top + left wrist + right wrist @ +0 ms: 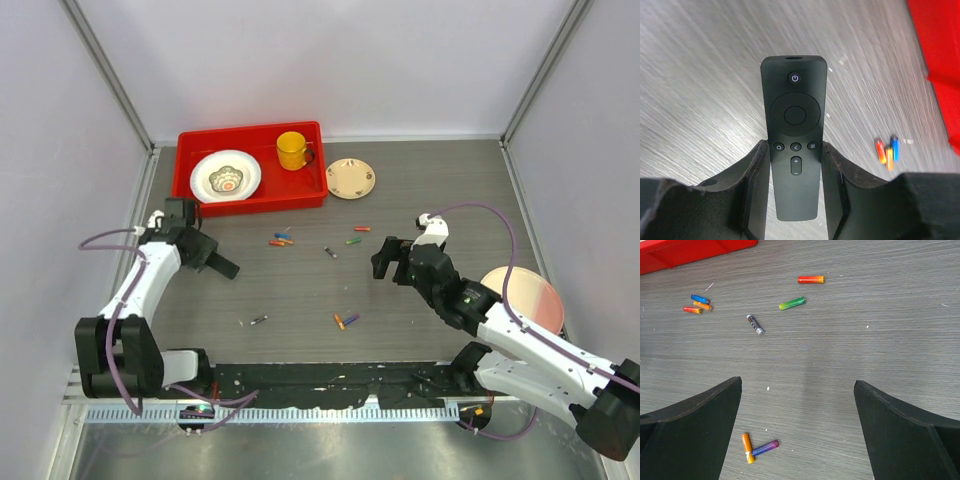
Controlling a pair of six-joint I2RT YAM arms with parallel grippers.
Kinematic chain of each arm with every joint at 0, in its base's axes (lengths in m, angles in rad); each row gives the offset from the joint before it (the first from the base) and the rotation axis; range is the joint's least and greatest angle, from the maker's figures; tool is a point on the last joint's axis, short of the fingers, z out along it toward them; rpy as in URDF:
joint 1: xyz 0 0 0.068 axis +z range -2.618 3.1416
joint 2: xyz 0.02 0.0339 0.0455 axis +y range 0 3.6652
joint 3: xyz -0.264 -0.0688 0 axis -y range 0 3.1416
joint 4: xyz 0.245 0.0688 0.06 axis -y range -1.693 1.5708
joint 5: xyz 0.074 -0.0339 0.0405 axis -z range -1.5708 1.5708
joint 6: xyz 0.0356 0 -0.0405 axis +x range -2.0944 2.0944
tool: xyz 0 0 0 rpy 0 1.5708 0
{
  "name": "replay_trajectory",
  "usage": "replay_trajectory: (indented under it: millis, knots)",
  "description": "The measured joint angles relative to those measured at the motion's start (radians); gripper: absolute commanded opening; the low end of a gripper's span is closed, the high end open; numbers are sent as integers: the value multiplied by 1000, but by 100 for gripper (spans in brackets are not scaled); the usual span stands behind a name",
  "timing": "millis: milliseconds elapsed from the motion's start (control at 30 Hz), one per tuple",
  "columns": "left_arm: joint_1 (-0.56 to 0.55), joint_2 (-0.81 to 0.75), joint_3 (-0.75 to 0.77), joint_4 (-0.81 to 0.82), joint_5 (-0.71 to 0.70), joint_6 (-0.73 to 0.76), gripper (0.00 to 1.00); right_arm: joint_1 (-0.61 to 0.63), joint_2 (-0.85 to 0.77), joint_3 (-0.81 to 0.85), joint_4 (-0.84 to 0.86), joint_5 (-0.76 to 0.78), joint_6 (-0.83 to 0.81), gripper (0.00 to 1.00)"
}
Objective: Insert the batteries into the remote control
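Observation:
My left gripper (pixel 795 146) is shut on the lower half of the black remote control (pixel 795 100), its buttons facing the camera. In the top view the remote (pixel 224 267) sticks out of that gripper (pixel 205 255) at the table's left. Several batteries lie loose on the table: a blue, orange and red group (pixel 281 240) (pixel 887 150), a green one (pixel 792 303), a red one (pixel 810 279), a grey one (pixel 755 324), and an orange one (pixel 747 447) touching a purple one (pixel 765 447). My right gripper (pixel 797 382) (pixel 392 262) hovers open above the table with nothing between its fingers.
A red tray (pixel 195 150) at the back left holds a white plate (pixel 225 175) and a yellow mug (pixel 292 150). A small patterned plate (pixel 350 178) sits beside it. A pink plate (pixel 525 298) lies at the right. One more battery (pixel 259 320) lies near the front.

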Motion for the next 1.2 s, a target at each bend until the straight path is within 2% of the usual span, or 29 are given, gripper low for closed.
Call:
replay_trajectory:
  millis: [167,400,500,667,800,1000,1100,1200]
  knots:
    - [-123,-64,1,66,80,107,0,0,0,11,-8,0,-20,100]
    - [-418,-74,-14,328,235,264,0,0,-6,42,-37,8,-50,99]
    - [-485,-66,-67,510,330,292,0,0,-20,48,-55,10,-52,99]
    - [-512,-23,-219,843,475,309,0,0,-73,48,-91,35,-47,95]
    - [-526,83,-331,1160,569,253,0,0,-164,18,-87,42,-43,95]
    - [-533,225,-404,1618,652,72,0,0,-262,-26,-62,-85,-56,97]
    - [-534,275,-407,1790,679,-34,0,0,-259,-40,-32,-165,-49,98]
    - [-534,315,-409,1880,706,-116,0,0,-253,-74,19,-245,-21,98]
